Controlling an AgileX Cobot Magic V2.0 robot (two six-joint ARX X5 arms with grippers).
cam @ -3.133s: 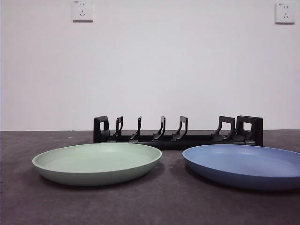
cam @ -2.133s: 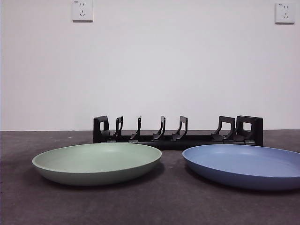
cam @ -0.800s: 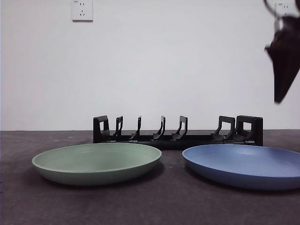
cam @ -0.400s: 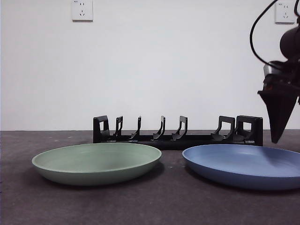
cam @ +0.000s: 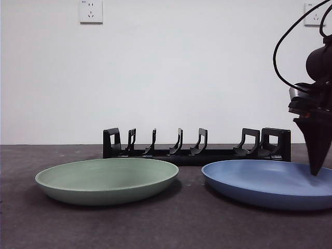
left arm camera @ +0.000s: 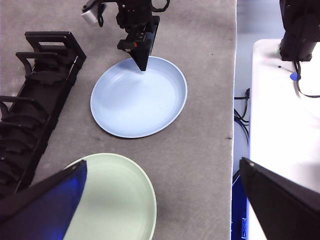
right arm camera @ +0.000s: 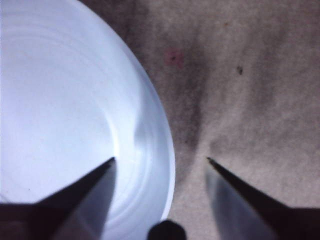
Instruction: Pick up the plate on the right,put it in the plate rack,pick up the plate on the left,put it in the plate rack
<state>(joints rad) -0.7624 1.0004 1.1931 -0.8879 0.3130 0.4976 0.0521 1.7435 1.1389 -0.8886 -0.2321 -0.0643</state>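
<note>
Right wrist view: right tool (right arm camera: 160, 160) spread astride the blue plate (right arm camera: 65, 110) rim.

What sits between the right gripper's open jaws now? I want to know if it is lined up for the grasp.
The blue plate's rim: in the right wrist view the right gripper straddles it, one jaw over the plate, the other over bare table.

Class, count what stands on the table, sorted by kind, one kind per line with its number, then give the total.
Plates: 2, the blue plate and the green plate
Plate racks: 1, the black plate rack
Total: 3
</note>
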